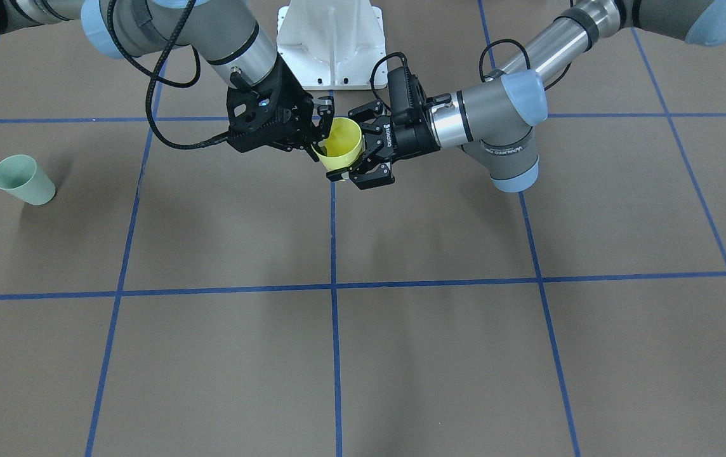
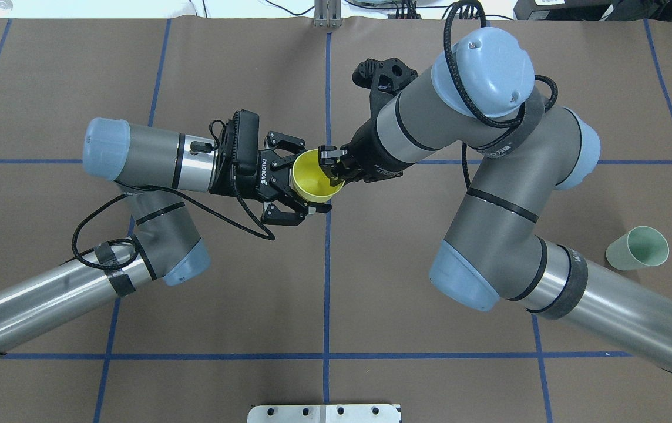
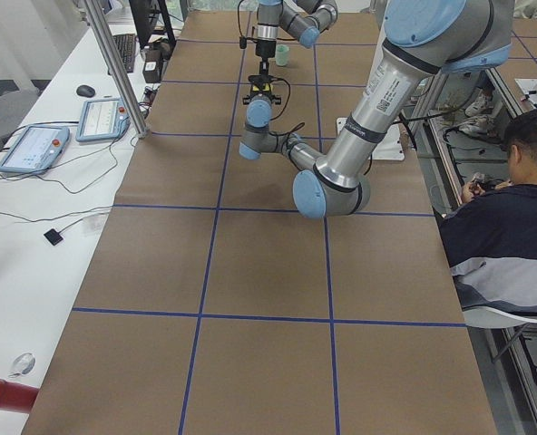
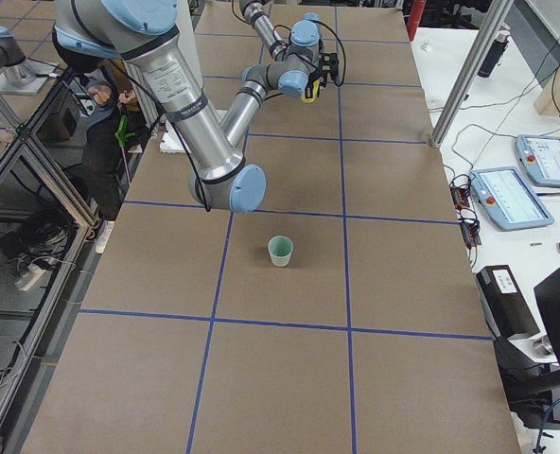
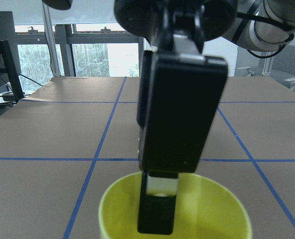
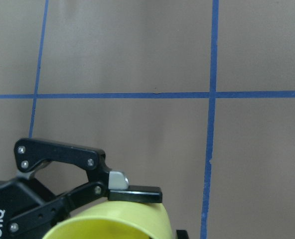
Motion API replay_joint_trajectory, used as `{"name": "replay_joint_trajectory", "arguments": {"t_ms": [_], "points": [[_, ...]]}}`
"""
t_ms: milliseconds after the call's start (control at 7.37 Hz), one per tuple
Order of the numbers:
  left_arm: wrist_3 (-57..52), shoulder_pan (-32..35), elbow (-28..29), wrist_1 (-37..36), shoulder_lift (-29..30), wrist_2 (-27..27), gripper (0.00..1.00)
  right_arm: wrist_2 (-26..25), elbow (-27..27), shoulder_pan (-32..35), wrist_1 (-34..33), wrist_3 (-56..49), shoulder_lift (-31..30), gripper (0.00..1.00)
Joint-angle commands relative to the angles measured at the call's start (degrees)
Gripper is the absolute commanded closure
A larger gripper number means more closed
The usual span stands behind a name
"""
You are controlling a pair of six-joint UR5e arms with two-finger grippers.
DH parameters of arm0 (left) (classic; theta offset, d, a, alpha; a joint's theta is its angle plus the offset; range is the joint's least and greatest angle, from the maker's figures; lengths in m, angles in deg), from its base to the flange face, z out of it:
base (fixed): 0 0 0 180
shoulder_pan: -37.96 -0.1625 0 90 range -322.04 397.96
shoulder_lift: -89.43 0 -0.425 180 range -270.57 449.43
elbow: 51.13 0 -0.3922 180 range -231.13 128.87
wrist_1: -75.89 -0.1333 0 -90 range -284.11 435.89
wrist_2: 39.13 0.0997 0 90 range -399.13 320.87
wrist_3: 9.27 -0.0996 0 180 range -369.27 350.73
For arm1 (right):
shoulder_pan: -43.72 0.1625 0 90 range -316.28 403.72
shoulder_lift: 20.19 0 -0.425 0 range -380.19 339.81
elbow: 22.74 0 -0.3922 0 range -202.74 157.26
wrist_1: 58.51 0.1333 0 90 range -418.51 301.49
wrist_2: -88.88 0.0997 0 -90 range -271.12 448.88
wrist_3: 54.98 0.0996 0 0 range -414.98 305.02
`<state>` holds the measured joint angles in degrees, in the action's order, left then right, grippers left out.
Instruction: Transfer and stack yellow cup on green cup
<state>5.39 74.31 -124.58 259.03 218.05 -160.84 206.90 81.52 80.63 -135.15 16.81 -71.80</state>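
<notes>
The yellow cup (image 1: pixel 343 141) hangs above the table's middle line between both grippers, its mouth tilted up. My left gripper (image 2: pixel 309 177) has its fingers against the cup's two sides, around the body. My right gripper (image 2: pixel 331 163) pinches the cup's rim; the left wrist view shows one of its fingers (image 5: pixel 157 209) inside the cup (image 5: pixel 217 209). The right wrist view shows a left fingertip (image 6: pixel 135 194) lying on the cup's wall (image 6: pixel 112 224). The green cup (image 2: pixel 638 249) stands upright and alone on the table at my far right, at the far left in the front view (image 1: pixel 23 181).
Brown table cover with blue tape grid lines (image 1: pixel 333 285). A white base plate (image 1: pixel 331 44) sits between the arms' mounts. A seated person (image 3: pixel 504 227) is beside the table. Tablets (image 4: pixel 507 194) and cables lie on a side bench.
</notes>
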Motion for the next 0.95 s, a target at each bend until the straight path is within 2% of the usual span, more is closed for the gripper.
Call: {"name": "replay_joint_trajectory", "arguments": {"t_ms": [0, 407, 814], "points": [[2.04, 0.04, -0.03, 0.2, -0.03, 0.59, 0.0, 0.11, 0.68, 0.53, -0.01, 0.11, -1.29, 1.0], [2.3, 0.22, 0.06, 0.11, -0.21, 3.14, 0.0, 0.37, 3.93, 1.32, -0.1, 0.19, -5.16, 1.0], [3.09, 0.22, 0.14, 0.11, -0.3, 4.37, 0.0, 0.63, 3.85, 7.8, -0.27, 0.28, -8.06, 1.0]]}}
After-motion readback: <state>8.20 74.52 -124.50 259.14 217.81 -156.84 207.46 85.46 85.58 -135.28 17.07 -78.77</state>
